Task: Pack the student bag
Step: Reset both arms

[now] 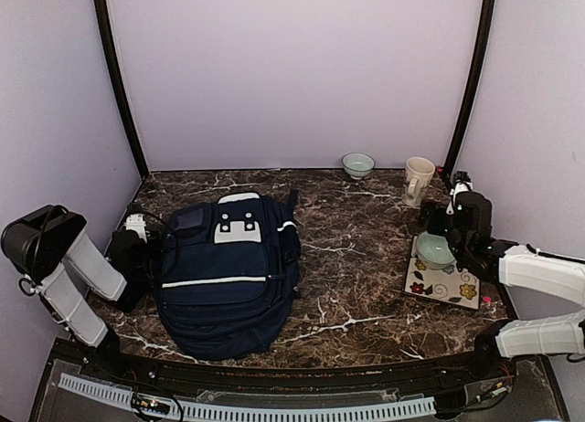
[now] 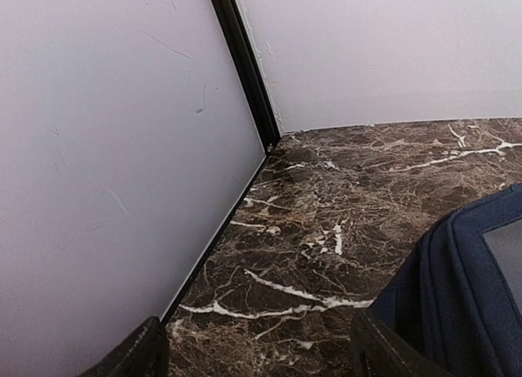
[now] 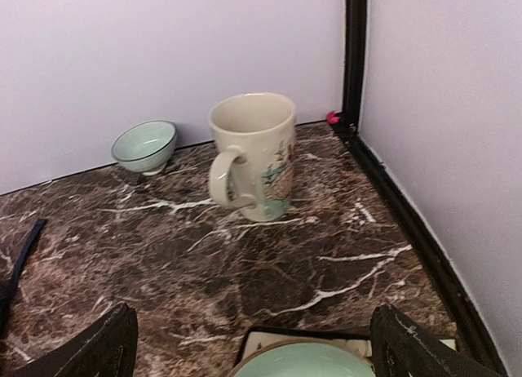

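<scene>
Lying flat on the dark marble desk (image 1: 366, 258), left of centre, the student bag (image 1: 228, 276) shows its front pocket upward and its top toward the back wall; no open mouth can be seen, so whether it is unzipped cannot be told. The left tool (image 2: 253, 352) sits low just beside the bag's left edge, released, jaws wide apart with only bare desk between them. Well apart on the right, the right tool (image 3: 253, 344) hangs over a pale green bowl (image 1: 436, 251) on a square floral plate (image 1: 457, 287), jaws spread wide and grasping nothing. Behind it stand a cream mug (image 3: 253, 157) and a small green bowl (image 3: 144, 144) near the back wall. Several risks seem likely. Smooth ceramic could slip from the tool or tip if pinched off centre, and a skidding bowl might drag the plate or strike the mug. With soft, limp fabric, the left tool could bunch or shove the bag instead of opening it, leaving no gap for anything carried across.
</scene>
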You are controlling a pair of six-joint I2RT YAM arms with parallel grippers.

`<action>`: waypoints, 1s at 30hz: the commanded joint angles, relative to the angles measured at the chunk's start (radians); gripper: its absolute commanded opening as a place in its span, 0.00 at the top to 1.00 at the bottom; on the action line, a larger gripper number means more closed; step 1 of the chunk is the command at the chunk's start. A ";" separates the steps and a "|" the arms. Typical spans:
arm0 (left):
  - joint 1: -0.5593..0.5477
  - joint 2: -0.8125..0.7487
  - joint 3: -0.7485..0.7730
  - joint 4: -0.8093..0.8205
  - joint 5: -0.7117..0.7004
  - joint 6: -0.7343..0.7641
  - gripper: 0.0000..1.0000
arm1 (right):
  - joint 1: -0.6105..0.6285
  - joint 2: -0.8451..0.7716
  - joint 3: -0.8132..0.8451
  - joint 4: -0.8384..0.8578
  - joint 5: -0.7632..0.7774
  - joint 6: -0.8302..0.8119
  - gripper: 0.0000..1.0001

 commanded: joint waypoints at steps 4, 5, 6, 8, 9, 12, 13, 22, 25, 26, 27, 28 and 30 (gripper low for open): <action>0.127 -0.089 0.046 -0.079 0.267 -0.092 0.22 | -0.088 0.053 -0.195 0.472 0.112 -0.270 0.00; 0.145 -0.089 0.061 -0.106 0.303 -0.101 0.22 | -0.091 0.074 -0.231 0.557 0.110 -0.299 0.00; 0.160 -0.084 0.074 -0.127 0.332 -0.107 0.22 | -0.097 0.104 -0.254 0.636 0.107 -0.322 0.00; 0.195 -0.084 0.111 -0.219 0.411 -0.134 0.24 | -0.111 0.170 -0.277 0.731 0.102 -0.361 0.00; 0.214 -0.084 0.118 -0.228 0.455 -0.144 0.26 | -0.115 0.207 -0.277 0.758 0.102 -0.380 0.00; 0.241 -0.085 0.100 -0.208 0.517 -0.162 0.27 | -0.126 0.315 -0.271 0.877 0.067 -0.434 0.00; 0.243 -0.071 0.083 -0.170 0.529 -0.160 0.26 | -0.128 0.340 -0.253 0.882 0.065 -0.446 0.00; 0.232 -0.051 0.049 -0.091 0.472 -0.160 0.02 | -0.272 0.422 -0.216 0.915 -0.105 -0.376 0.00; 0.229 -0.047 0.047 -0.076 0.465 -0.154 0.02 | -0.356 0.429 -0.270 1.005 -0.229 -0.309 0.00; 0.229 -0.046 0.048 -0.077 0.466 -0.155 0.02 | -0.373 0.445 -0.275 1.014 -0.258 -0.291 0.00; 0.229 -0.041 0.045 -0.060 0.466 -0.149 0.01 | -0.387 0.480 -0.273 1.062 -0.281 -0.286 0.00; 0.229 -0.042 0.047 -0.061 0.466 -0.150 0.01 | -0.391 0.488 -0.274 1.076 -0.287 -0.285 0.00; 0.229 -0.043 0.047 -0.065 0.465 -0.151 0.02 | -0.402 0.469 -0.255 1.001 -0.290 -0.267 0.00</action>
